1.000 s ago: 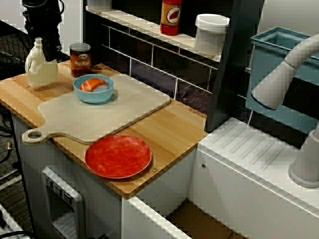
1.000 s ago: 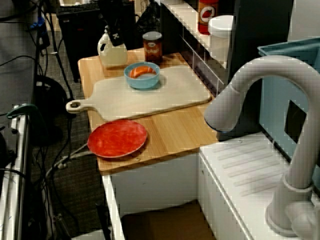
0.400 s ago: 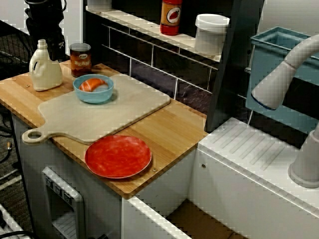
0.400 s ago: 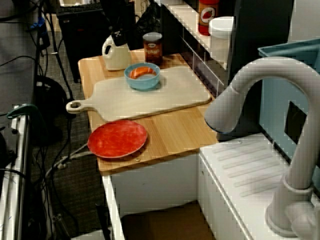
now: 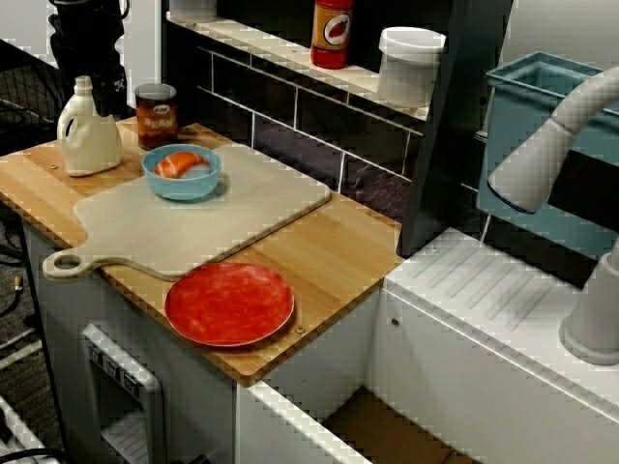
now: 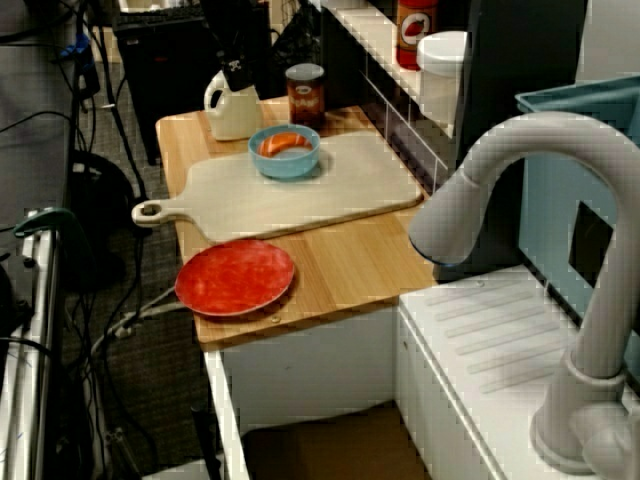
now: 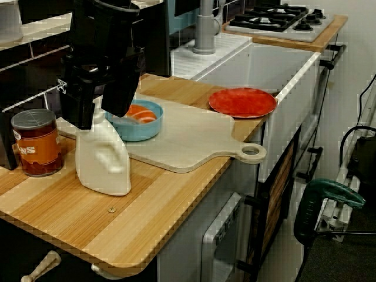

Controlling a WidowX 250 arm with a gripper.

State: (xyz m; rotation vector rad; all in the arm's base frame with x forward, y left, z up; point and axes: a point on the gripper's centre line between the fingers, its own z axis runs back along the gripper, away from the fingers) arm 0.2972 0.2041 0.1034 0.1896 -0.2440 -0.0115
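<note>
Wooden counter carries cream jug, brown jar, cutting board, red plate near front edge.

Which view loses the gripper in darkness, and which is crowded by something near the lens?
Low side view: the gripper is a black mass over the white bottle, jaws unreadable. View past the tap: the grey faucet looms large and soft.
</note>
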